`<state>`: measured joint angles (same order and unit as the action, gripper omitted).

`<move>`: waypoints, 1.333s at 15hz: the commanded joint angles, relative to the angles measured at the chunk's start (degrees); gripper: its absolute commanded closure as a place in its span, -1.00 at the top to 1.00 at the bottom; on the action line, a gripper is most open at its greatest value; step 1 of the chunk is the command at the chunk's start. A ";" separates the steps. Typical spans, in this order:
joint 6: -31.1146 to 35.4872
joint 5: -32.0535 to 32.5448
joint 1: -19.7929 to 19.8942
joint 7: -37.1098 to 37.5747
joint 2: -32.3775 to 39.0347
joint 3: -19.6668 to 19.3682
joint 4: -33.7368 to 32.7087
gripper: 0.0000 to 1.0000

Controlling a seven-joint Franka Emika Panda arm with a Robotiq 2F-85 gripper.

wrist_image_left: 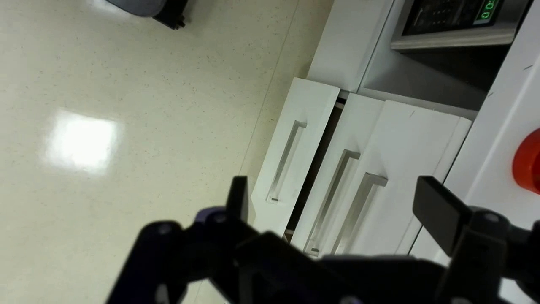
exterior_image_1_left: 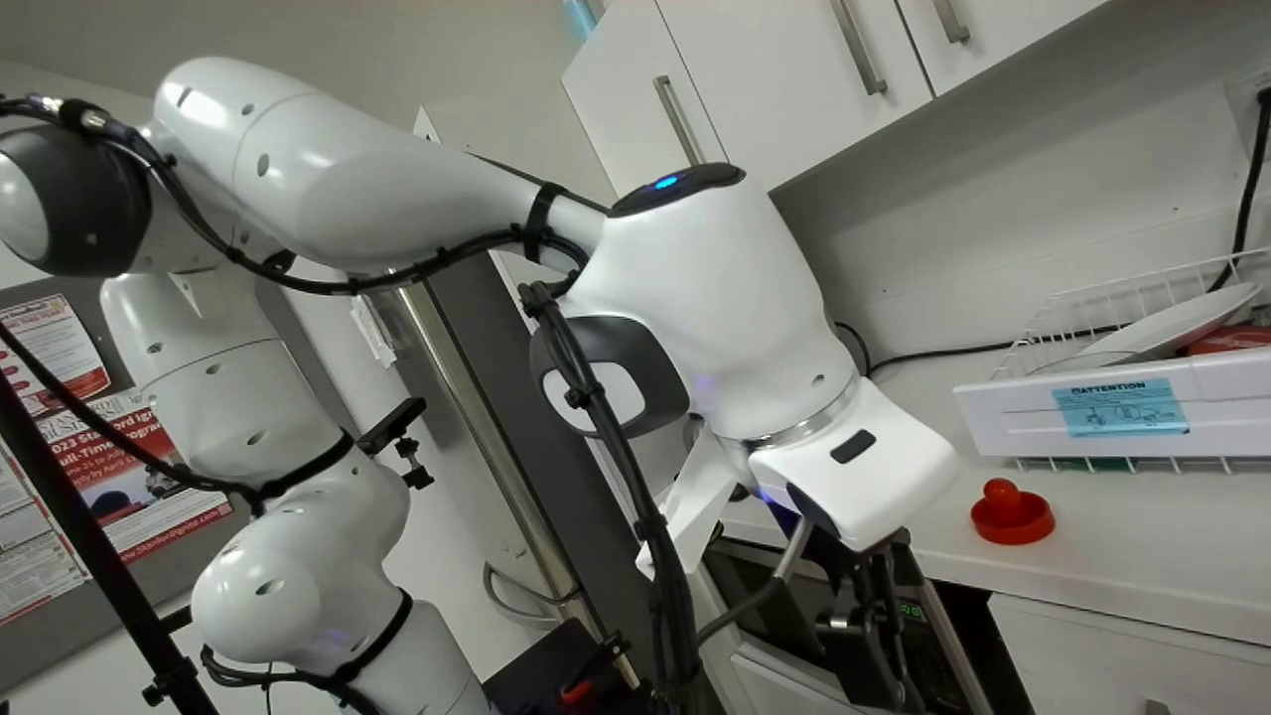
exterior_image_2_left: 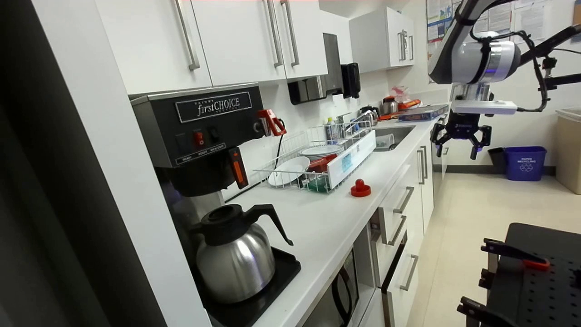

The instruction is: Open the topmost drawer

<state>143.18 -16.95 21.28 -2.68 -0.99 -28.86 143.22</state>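
Observation:
The topmost drawer is the white front closest to the counter edge in the wrist view. Its grey bar handle is partly hidden at its lower end by my gripper. The drawer and its handle also show in an exterior view, where the front seems to stand slightly out of the cabinet. My gripper is open and empty. In the wrist view its fingers frame the handles from a distance. In an exterior view the gripper hangs in the air, higher than the counter and apart from the drawers.
A second drawer handle lies close below the top one. The bottom drawer stands partly open with a dark gap. A red knobbed object and a dish rack stand on the counter. A black cart faces the cabinets.

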 commanded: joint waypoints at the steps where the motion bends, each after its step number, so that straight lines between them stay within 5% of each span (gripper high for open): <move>1: -0.09 0.13 1.37 0.13 -0.06 1.36 -0.09 1.00; 5: 0.54 -5.07 1.76 -2.36 3.60 0.96 -2.38 1.00; 8: -1.33 -19.51 4.48 -12.01 10.09 0.99 -6.61 1.00; 13: -3.98 -43.56 14.42 -31.34 23.48 5.91 -15.68 1.00; 20: -12.53 -69.32 27.04 -53.31 41.01 13.54 -27.51 1.00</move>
<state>135.75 -78.38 44.21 -50.19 33.88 -17.37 120.95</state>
